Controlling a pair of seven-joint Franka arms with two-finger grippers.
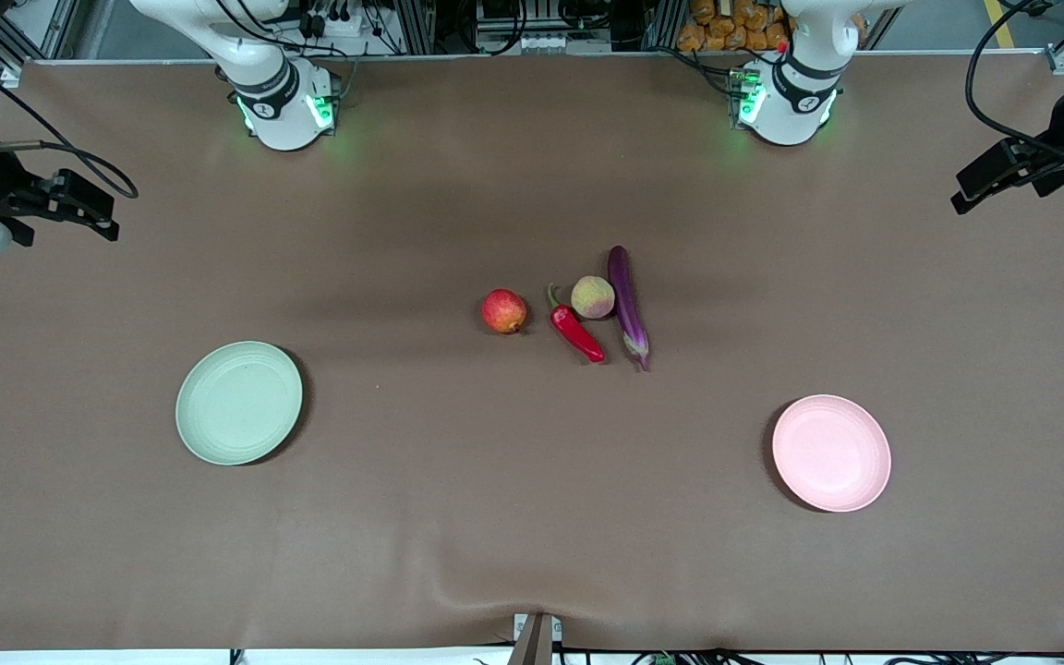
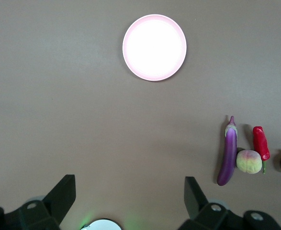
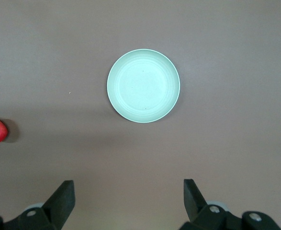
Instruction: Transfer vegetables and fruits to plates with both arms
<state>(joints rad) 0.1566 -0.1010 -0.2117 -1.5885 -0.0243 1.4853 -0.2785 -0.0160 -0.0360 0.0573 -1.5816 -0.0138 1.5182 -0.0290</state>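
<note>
Brown table (image 1: pixel 458 517) carries a slim purple eggplant (image 1: pixel 628 305) (pale stem end).

No text, label, brand, number or sign can be read anywhere in these views. The round marks on the two arm bases are too small to make out.

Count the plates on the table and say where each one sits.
2. The pale green plate lies toward the right arm's end of the table; the pale pink plate lies toward the left arm's end, slightly nearer the front camera. Both are empty, and none looks hidden.
</note>
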